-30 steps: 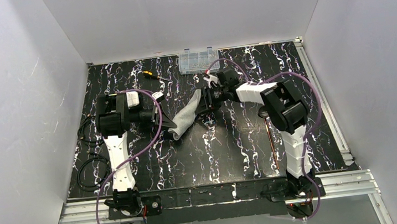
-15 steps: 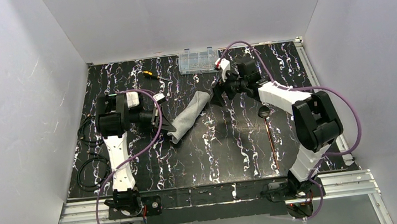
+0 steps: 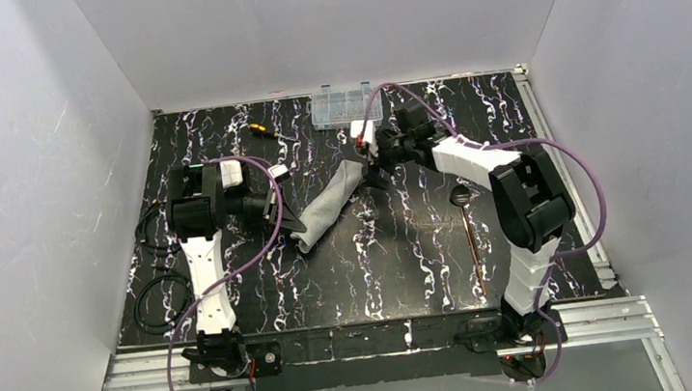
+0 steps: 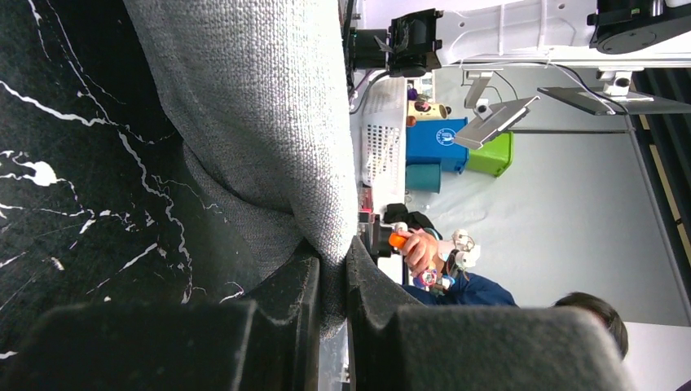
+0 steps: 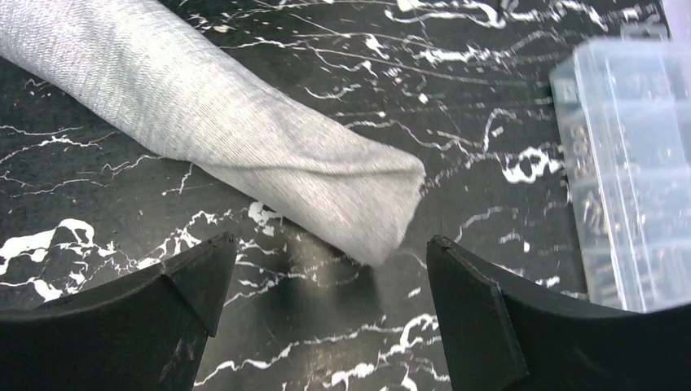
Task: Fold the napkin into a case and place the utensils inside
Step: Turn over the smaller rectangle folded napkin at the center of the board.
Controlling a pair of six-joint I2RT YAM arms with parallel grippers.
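Around the middle of the table (image 3: pixel 379 270), my left gripper (image 4: pixel 332 285) pinches the near end of the folded napkin (image 3: pixel 328 202). My right gripper (image 5: pixel 326 248) hangs wide open over its far end, apparently not touching, beside the plastic box (image 5: pixel 627 163).

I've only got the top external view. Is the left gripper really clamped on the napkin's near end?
Observer: Yes, the left wrist view shows the left gripper shut on the napkin, with the cloth pinched between its fingers.
Operator: Does the right one hold the far end?
Observer: No, the right gripper is open. That end lies just off its fingertips, touching neither.
Operator: Any pocket opening there?
Observer: None visible. The end is a flat, folded strip with a fold running along its length.
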